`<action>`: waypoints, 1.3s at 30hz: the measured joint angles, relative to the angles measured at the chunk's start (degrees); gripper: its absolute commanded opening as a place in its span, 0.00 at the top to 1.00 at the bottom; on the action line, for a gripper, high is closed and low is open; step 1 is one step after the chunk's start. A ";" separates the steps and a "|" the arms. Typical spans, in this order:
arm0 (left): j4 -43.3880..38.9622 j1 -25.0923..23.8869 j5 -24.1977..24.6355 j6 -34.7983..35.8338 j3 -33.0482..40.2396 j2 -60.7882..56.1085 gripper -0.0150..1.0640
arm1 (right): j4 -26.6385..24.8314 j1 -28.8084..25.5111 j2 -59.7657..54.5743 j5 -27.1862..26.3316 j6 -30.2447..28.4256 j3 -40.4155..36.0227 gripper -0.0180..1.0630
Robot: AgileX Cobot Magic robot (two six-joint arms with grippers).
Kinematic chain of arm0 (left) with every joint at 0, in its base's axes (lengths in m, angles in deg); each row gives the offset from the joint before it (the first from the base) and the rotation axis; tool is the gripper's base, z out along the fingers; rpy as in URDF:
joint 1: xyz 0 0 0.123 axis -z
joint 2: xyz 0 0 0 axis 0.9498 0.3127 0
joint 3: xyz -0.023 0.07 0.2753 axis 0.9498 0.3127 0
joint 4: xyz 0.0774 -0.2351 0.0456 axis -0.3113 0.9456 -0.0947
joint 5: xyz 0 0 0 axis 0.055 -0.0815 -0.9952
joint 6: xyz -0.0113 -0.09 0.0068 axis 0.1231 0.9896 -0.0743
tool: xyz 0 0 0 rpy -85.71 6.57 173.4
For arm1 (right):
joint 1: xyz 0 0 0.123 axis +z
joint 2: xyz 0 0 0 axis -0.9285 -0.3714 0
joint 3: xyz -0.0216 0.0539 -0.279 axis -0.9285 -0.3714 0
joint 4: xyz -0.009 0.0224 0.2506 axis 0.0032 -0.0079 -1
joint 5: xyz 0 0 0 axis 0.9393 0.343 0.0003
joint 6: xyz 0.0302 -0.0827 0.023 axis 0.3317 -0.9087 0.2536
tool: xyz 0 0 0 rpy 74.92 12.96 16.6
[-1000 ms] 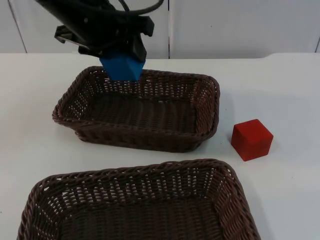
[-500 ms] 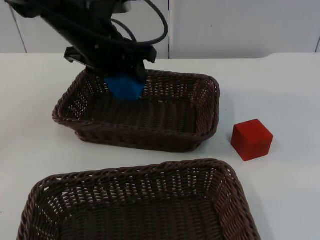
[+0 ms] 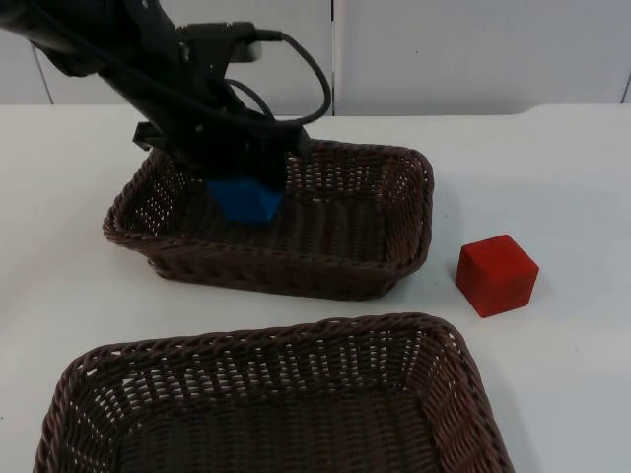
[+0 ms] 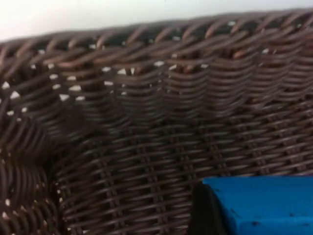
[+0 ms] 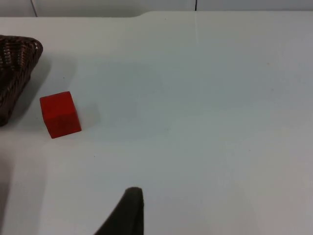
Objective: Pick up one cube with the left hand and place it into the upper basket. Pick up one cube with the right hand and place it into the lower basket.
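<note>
Wicker fills the top view: the upper basket (image 3: 414, 212) sits on the white table (image 3: 562, 187) with the lower basket (image 3: 444, 394) nearer the camera. The left gripper (image 3: 242, 182) reaches down inside the upper basket near its far-left part, pinching the blue cube (image 3: 246, 200), which hangs low over the weave. The red cube (image 3: 497, 275) stands on the table just right of the upper basket, apart from it. To finish this step well, the arm should lower until the blue cube is at the floor, spread the fingers without nudging the wall, then lift straight out.

From the left wrist, the blue cube (image 4: 264, 205) sits against a black fingertip (image 4: 205, 213), with the basket's floor and inner wall beyond it.

From the right wrist, the red cube (image 5: 59, 114) rests on bare table well ahead of the waiting right gripper; that gripper is spread.
</note>
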 measured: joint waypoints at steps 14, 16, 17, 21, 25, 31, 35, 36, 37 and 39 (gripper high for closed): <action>0.00 0.00 -0.89 0.00 0.00 2.98 0.39 | 0.00 0.00 0.00 0.00 0.00 0.00 0.01; 0.17 0.00 -0.89 0.00 0.00 2.98 0.34 | 0.00 0.00 0.00 0.00 0.00 0.00 0.01; 0.41 0.00 -0.89 0.00 0.00 2.98 0.31 | 0.00 0.00 0.00 0.00 0.00 0.00 0.01; 0.53 0.00 -0.58 0.00 0.00 2.98 0.27 | 0.00 0.00 0.00 0.00 0.00 0.00 0.01; 0.53 0.00 0.58 0.00 0.00 2.70 0.27 | 0.00 0.00 0.00 0.00 0.11 0.00 0.01; 0.64 0.00 1.50 0.00 0.00 -0.70 0.27 | 0.00 0.00 0.00 0.00 0.11 0.00 0.01; 0.64 0.00 2.29 0.00 0.00 -3.74 0.27 | 0.00 0.00 0.00 0.00 0.11 0.00 0.01; 0.64 0.00 2.72 0.00 0.00 -5.19 0.27 | 0.00 0.00 0.00 0.00 0.11 0.00 0.01; 0.64 0.00 3.37 0.00 0.00 -6.25 0.27 | 0.00 0.00 0.00 0.00 0.11 0.00 0.01; 0.64 0.00 4.13 0.00 0.00 -7.31 0.27 | 0.00 0.00 0.00 0.00 0.11 0.00 0.01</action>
